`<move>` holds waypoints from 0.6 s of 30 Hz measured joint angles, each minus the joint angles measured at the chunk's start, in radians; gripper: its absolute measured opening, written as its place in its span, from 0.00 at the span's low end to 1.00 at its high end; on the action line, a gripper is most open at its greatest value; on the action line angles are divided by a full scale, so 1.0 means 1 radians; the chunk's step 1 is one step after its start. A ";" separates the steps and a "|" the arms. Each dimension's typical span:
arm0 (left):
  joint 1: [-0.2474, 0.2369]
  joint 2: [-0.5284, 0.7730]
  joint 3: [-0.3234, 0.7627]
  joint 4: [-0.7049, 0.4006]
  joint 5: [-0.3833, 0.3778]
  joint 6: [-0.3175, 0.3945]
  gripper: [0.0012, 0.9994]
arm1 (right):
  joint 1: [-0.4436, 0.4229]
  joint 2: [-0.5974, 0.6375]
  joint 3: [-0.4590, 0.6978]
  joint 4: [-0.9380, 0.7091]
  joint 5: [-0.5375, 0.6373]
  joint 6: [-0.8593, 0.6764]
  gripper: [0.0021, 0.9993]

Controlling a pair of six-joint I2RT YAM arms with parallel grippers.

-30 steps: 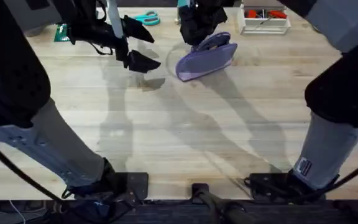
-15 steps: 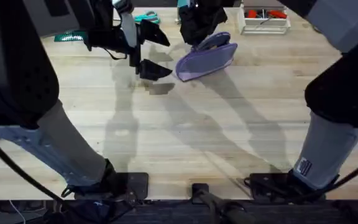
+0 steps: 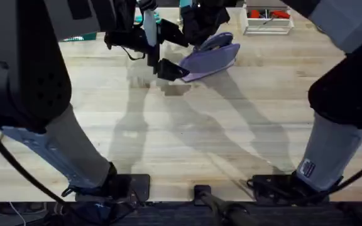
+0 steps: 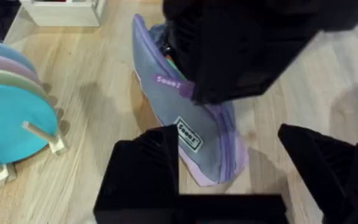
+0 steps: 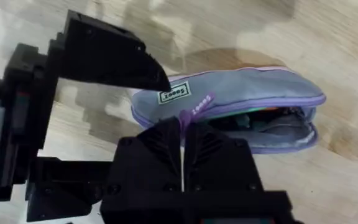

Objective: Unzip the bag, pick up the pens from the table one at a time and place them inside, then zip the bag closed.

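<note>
At the far middle of the table [image 3: 187,125] stands the bag [image 3: 209,61], lavender, upright, its zipper partly undone — coloured things show through the gap in the right wrist view. Behind it stands a white tray [image 3: 268,20] with red items, and teal scissors [image 3: 159,25] lie further left, mostly hidden by the left arm. A rack of round plates [image 4: 8,115] — blue, lilac, pale green — sits beside the bag in the left wrist view. The right gripper [image 5: 182,140] is clenched on the bag's purple zipper tab [image 5: 199,106], and its black body blocks much of the bag from the left wrist camera. The left gripper [image 4: 229,171] hangs with fingers spread on either side of the bag's near end, holding nothing. A small white label [image 4: 187,132] is sewn on the bag's side.
</note>
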 joint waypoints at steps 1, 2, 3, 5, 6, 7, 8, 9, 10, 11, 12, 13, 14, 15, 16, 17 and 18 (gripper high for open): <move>-0.001 0.000 0.000 0.008 -0.002 -0.015 1.00 | 0.000 0.000 0.000 0.000 0.000 0.000 0.03; -0.001 0.001 0.000 0.014 -0.004 -0.027 1.00 | 0.000 0.000 0.000 0.000 0.000 0.000 0.03; -0.001 0.004 0.000 0.018 -0.005 -0.037 1.00 | 0.000 0.000 0.000 0.000 0.000 0.000 0.03; -0.001 0.018 0.000 0.021 -0.011 -0.050 0.99 | 0.000 0.000 0.000 0.000 0.000 0.000 0.03; -0.001 0.028 0.000 0.022 -0.016 -0.055 0.99 | 0.000 0.000 0.000 0.000 0.000 0.000 0.03; -0.001 0.041 0.000 0.024 -0.020 -0.059 0.98 | 0.000 0.000 0.000 0.000 0.000 0.000 0.03; -0.001 0.056 0.000 0.028 -0.024 -0.063 0.98 | 0.000 0.000 0.000 0.000 0.000 0.000 0.03; -0.001 0.068 0.000 0.031 -0.026 -0.066 0.98 | 0.000 0.000 0.000 0.000 0.000 0.000 0.03; -0.001 0.081 0.000 0.033 -0.028 -0.068 0.98 | 0.000 0.000 0.000 0.000 0.000 0.000 0.03; -0.001 0.091 0.000 0.034 -0.030 -0.070 0.98 | 0.000 0.000 0.000 0.001 0.000 0.000 0.03; -0.002 0.099 0.000 0.036 -0.030 -0.072 0.98 | 0.000 0.000 0.000 0.001 0.000 0.000 0.03; -0.003 0.103 0.000 0.036 -0.031 -0.073 0.98 | 0.000 0.000 0.000 0.001 0.000 0.000 0.03; -0.003 0.105 0.000 0.036 -0.031 -0.074 0.98 | 0.000 0.000 0.000 0.001 0.000 0.000 0.03; -0.003 0.105 0.000 0.039 -0.030 -0.074 0.98 | 0.000 0.000 0.000 0.001 0.000 0.000 0.03; -0.003 0.105 0.000 0.043 -0.029 -0.074 0.98 | 0.000 0.000 0.000 0.001 0.000 0.000 0.03; -0.003 0.105 0.000 0.049 -0.026 -0.075 0.98 | 0.000 0.000 0.000 0.001 0.000 0.000 0.03; -0.003 0.105 0.000 0.054 -0.023 -0.076 0.98 | 0.000 0.000 0.000 0.002 0.000 0.000 0.03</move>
